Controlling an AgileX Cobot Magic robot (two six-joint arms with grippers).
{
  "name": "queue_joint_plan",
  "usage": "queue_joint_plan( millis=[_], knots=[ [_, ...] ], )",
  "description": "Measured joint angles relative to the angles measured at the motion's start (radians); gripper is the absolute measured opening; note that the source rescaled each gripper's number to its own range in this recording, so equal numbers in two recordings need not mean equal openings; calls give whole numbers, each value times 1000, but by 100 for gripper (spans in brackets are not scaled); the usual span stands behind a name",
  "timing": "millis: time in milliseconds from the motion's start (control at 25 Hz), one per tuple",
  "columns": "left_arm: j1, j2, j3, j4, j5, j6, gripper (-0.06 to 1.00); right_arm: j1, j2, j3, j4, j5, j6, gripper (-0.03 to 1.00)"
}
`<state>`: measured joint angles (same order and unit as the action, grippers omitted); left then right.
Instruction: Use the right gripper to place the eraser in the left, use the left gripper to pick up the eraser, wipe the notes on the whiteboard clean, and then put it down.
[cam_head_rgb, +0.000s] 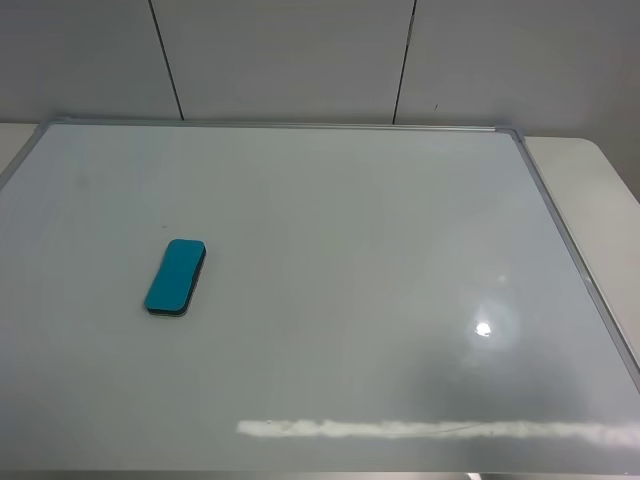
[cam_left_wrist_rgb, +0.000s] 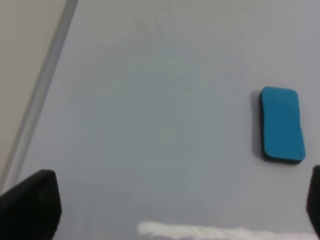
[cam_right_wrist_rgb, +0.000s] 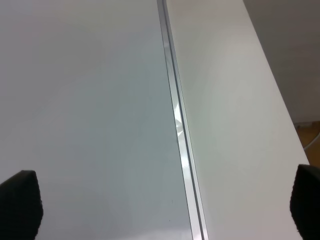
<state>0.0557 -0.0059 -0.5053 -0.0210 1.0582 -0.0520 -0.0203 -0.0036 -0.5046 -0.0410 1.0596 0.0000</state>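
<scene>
Exterior high view: the glossy whiteboard fills the table; the eraser lies flat on its left part. Behind, a panelled wall. Left gripper and right gripper gape wide, holding nothing.

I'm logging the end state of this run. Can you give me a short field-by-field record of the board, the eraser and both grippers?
whiteboard: fills most of the high view, silver frame, no red marks visible
eraser: teal, lying flat on the board's left half, dark felt side down, touched by nothing
left gripper: open, empty, above the board with the eraser ahead of it
right gripper: open, empty, over the board's frame edge
table: pale surface beside the board
</scene>
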Motion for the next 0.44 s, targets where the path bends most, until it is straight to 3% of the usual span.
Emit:
queue_joint_plan(
  millis=[440],
  knots=[
    [0,0,0,0,0,-1,100,0,0,0,0,0,0,100]
  ],
)
